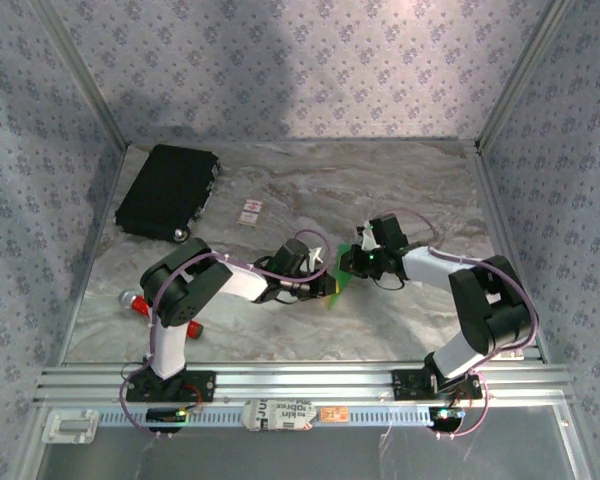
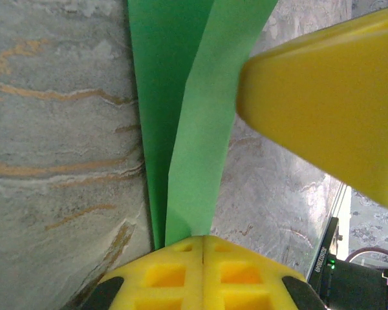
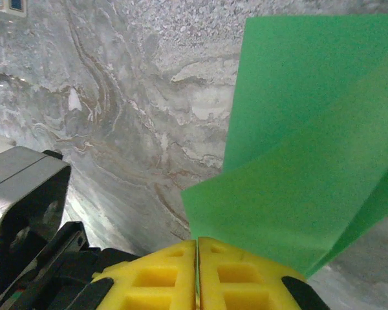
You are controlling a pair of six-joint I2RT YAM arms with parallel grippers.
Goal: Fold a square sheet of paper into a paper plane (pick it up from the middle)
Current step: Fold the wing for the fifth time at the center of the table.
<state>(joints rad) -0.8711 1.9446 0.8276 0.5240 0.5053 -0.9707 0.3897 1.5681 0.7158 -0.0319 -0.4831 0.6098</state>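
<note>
The square sheet of paper (image 1: 337, 272), bright green and folded over along a crease, hangs above the marble table between my two grippers. The left gripper (image 2: 202, 237) is shut on one edge of the sheet (image 2: 194, 129), which runs up and away in two layers. The right gripper (image 3: 197, 240) is slightly open near another edge, and the sheet (image 3: 310, 161) fans out to its right. In the top view the left gripper (image 1: 325, 277) and right gripper (image 1: 352, 262) almost touch. One yellow finger (image 2: 323, 116) of the right gripper looms in the left wrist view. The paper plane is still unfinished.
A black rectangular case (image 1: 168, 190) lies at the back left, with a small white card (image 1: 250, 212) beside it. A red tool (image 1: 132, 301) lies by the left arm's elbow. Patterned walls close in three sides, and a metal rail (image 1: 300, 380) runs along the front.
</note>
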